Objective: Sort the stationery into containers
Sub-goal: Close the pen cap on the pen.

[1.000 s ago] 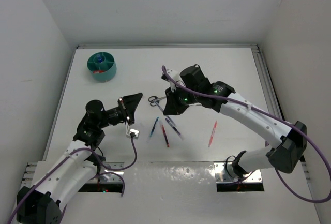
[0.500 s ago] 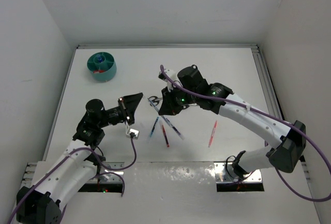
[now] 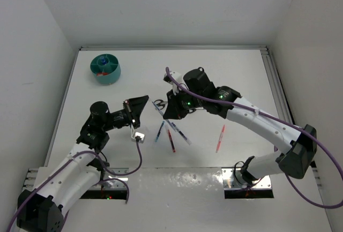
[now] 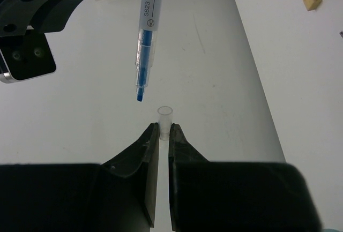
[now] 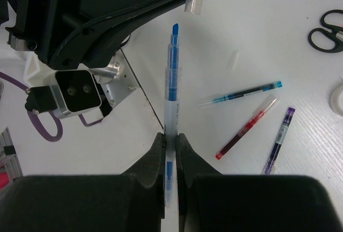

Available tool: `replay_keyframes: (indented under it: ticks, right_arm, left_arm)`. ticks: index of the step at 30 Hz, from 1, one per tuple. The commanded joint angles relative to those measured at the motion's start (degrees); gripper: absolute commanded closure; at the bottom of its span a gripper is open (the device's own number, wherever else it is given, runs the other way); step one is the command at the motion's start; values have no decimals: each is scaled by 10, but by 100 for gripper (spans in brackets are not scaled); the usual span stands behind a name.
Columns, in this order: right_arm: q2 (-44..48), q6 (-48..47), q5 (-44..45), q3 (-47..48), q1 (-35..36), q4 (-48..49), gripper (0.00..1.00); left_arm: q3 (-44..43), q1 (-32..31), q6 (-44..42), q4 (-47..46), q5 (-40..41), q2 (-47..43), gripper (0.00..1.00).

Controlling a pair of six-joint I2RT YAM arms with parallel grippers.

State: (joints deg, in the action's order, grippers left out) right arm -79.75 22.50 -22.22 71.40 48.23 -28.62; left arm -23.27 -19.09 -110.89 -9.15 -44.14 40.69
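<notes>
The blue-tipped clear pen (image 5: pixel 172 82) is clamped in the right gripper (image 5: pixel 170 135) above the table (image 4: pixel 225 55). Its tip is aimed at a small clear cap (image 4: pixel 164 115), which is pinched upright in the closed left gripper (image 4: pixel 164 133). The pairing seems meant for capping before sorting. Tip and cap are seen apart and slightly out of line. The teal organiser (image 3: pixel 105 68) is found well away, at the far left corner. Loose pens (image 5: pixel 247 126) and scissors (image 5: pixel 328 31) are scattered on the table near the right arm. Nothing is seen between tip and cap, though depth is poorly judged here.
</notes>
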Motion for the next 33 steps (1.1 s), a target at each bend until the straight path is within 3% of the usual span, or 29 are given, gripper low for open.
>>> replay_keyframes:
  ticks: [1,12,33]
  right_arm:
    - [-6,4,-7,7,4,30,100]
    - [-12,6,-8,4,4,34,100]
    - [-7,3,3,-1,4,33,100]
  left_arm:
    - [-26,-4,1,-24,-15,5,100]
    - [-29,-10,15,-46,-12,12,100]
    - [-25,-17,-1,-3,-37,-9,100]
